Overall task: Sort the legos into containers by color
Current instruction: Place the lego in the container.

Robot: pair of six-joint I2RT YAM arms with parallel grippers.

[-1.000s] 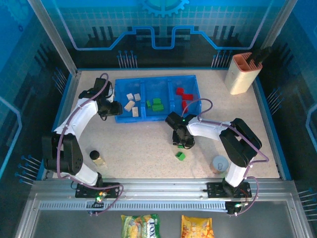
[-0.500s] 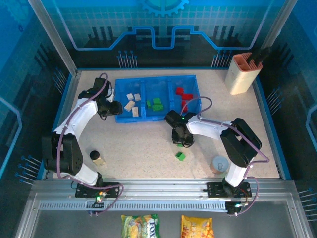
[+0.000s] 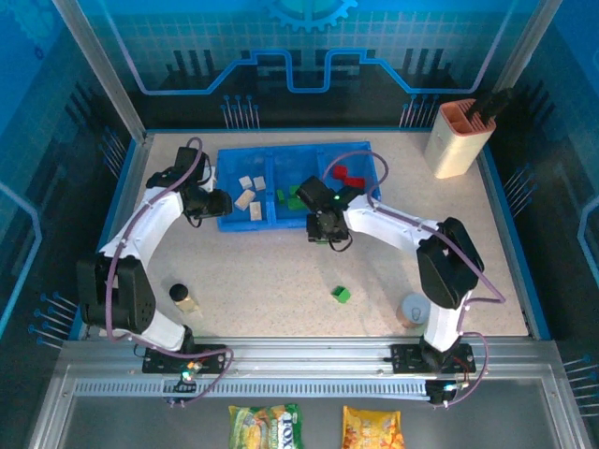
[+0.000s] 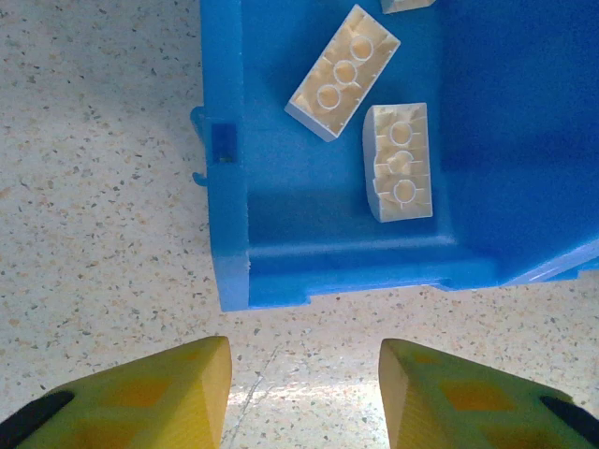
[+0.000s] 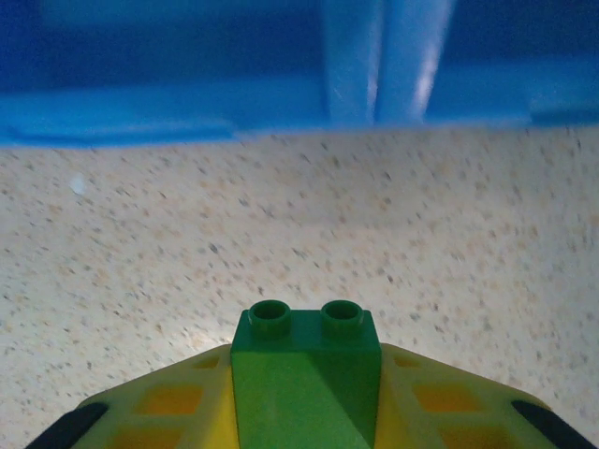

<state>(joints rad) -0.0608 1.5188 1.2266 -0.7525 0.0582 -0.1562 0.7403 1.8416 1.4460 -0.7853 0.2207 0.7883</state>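
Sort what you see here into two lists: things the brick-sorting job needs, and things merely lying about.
Job: blue tray, cream bricks, green bricks and red bricks in it, held green brick in right end effector, loose green brick.
Lying about: black-capped bottle, grey cup, beige holder, snack packets.

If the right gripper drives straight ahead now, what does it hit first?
Probably the near wall of the translucent blue plastic tray, by a divider, with the small green plastic brick in the right gripper leading. Height clearance is unclear.

Bare table (image 3: pixel 262 271) btwn tray (image 3: pixel 271 225) wall & loose green brick (image 3: pixel 341 294); bottle (image 3: pixel 184 297) L, cup (image 3: pixel 415 309) R at front.
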